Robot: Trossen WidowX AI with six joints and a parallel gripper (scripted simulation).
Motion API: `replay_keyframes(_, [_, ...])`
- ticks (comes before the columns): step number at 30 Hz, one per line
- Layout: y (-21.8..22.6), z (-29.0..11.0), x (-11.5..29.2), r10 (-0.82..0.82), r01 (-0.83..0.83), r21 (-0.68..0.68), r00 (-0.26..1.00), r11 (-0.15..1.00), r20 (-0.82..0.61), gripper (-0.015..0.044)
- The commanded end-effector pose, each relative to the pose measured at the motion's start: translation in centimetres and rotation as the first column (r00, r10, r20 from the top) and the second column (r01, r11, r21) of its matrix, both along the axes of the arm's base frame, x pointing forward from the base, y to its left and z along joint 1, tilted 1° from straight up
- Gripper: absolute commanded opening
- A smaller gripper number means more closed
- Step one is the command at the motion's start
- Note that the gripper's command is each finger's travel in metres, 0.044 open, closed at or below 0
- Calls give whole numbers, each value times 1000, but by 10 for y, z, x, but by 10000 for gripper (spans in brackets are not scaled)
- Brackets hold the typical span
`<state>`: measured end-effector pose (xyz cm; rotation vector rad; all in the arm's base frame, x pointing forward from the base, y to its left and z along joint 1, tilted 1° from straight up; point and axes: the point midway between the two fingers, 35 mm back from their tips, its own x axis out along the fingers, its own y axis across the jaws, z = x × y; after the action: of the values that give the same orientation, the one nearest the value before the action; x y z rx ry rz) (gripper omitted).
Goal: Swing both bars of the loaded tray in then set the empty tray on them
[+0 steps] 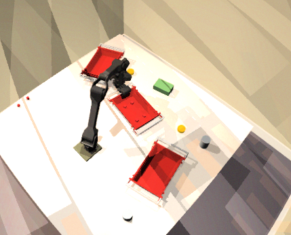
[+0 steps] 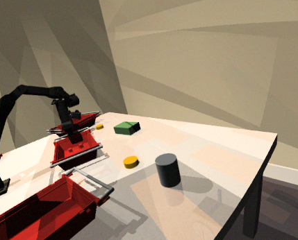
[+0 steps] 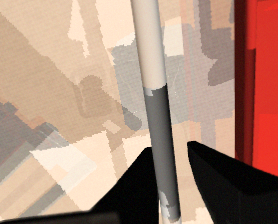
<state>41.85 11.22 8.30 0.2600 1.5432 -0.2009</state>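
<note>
The loaded red tray [image 1: 135,111] [image 3: 265,100] stands mid-table with several small red blocks [image 1: 131,102] inside. Its near wire bar [image 1: 149,125] [image 2: 76,156] is swung out over its end. Its far bar [image 3: 159,115] is also out, beyond the tray's end. My gripper [image 1: 125,94] [image 3: 170,152] is slightly open over that far end. In the wrist view the far bar runs between the fingertips, with a gap at the right finger; whether it is level with them I cannot tell. One empty red tray [image 1: 161,170] [image 2: 40,216] lies nearer, another red tray [image 1: 102,62] beyond the arm.
A green block [image 1: 163,86] [image 2: 126,127] lies past the loaded tray. Yellow discs [image 1: 181,128] [image 1: 130,71] [image 2: 130,161] and a grey cylinder [image 1: 205,142] [image 2: 167,170] stand to the right. A small cylinder [image 1: 127,216] is near the front; two red dots [image 1: 28,98] [image 1: 18,105] lie left.
</note>
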Motion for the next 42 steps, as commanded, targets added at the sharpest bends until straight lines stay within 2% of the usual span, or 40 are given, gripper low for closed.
replay_keyframes(1, [-11,18,-2,-2,2,-1,1000,1000,10,85])
replay_keyframes(12, [-42,24,-12,-2,2,-4,1000,1000,9,85])
replay_keyframes(21, [-67,5,-19,-2,2,-7,1000,1000,8,85])
replay_keyframes(26, [-67,11,-19,-2,2,-7,1000,1000,8,85])
replay_keyframes(34, [-65,46,-19,-2,2,-6,1000,1000,8,85])
replay_keyframes(42, [-66,39,-18,-1,1,-11,1000,1000,6,85])
